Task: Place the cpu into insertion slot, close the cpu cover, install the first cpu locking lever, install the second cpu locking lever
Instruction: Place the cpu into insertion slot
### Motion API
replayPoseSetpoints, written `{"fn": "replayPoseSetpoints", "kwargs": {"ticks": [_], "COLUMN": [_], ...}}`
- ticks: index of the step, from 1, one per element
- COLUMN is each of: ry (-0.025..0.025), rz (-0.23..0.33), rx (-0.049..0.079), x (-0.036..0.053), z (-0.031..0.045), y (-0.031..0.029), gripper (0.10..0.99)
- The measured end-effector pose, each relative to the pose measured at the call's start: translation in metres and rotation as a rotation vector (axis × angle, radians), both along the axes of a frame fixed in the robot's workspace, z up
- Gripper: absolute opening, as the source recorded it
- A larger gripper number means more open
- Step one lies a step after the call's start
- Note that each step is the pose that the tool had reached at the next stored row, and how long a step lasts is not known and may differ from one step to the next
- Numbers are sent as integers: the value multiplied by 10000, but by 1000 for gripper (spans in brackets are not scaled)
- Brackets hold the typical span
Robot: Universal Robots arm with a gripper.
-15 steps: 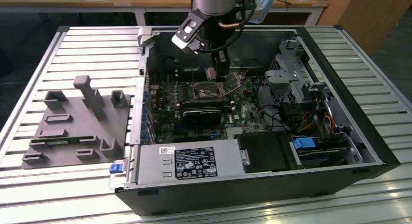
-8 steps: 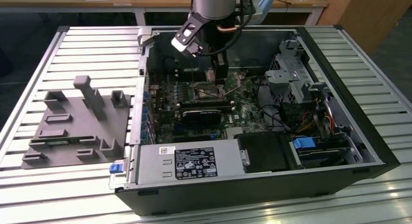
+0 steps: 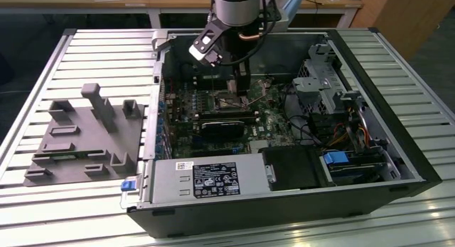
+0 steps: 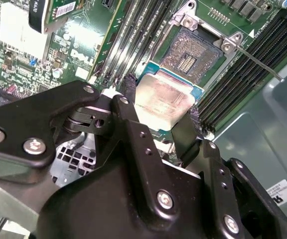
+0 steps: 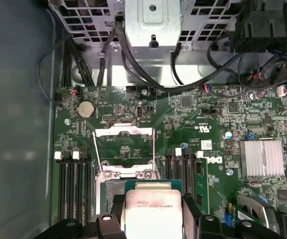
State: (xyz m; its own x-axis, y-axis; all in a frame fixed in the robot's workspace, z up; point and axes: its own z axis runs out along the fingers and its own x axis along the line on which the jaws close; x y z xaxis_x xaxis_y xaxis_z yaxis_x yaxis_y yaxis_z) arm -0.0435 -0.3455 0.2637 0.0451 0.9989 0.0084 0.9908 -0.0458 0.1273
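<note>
My gripper point(image 4: 162, 103) is shut on the cpu point(image 4: 166, 94), a square chip with a silvery lid and a green edge, held by two black fingers point(image 4: 128, 89). The chip hangs just above the motherboard, partly over the insertion slot point(image 4: 193, 52), whose dark centre lies bare. In the first wrist view the cpu point(image 5: 151, 206) overlaps one side of the insertion slot point(image 5: 112, 191), between the fingers of the gripper point(image 5: 152, 221). The cpu cover point(image 5: 123, 130) is flipped open beyond the slot, with a thin locking lever point(image 5: 96, 154) raised beside it. In the exterior view the gripper point(image 3: 240, 90) reaches down into the case.
Long memory slots point(image 5: 73, 184) flank the socket on both sides. A finned heatsink point(image 5: 257, 158) and an upright card point(image 5: 201, 181) stand nearby. Cables point(image 5: 128, 59) hang off the drive cage point(image 3: 320, 82). The power supply point(image 3: 206, 180) fills the case front. A grey fixture point(image 3: 85, 135) lies outside.
</note>
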Motion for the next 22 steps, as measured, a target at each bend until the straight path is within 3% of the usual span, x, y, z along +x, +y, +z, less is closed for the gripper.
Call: {"fn": "replayPoseSetpoints", "kwargs": {"ticks": [3,5,11,13,16,22], "ry": [-46,-121,-514,-605,-641,-643], "rz": [-75,-77,-74,-71,-70,-62], "rx": [0,0,1,3,17,32], "x": [-3,-12,-76,-114,-143,-152], "z": [-38,-57,-111,-135,-177,-250], "y": [0,0,0,2,6,59], "gripper": [537,537,537,537,537,537]}}
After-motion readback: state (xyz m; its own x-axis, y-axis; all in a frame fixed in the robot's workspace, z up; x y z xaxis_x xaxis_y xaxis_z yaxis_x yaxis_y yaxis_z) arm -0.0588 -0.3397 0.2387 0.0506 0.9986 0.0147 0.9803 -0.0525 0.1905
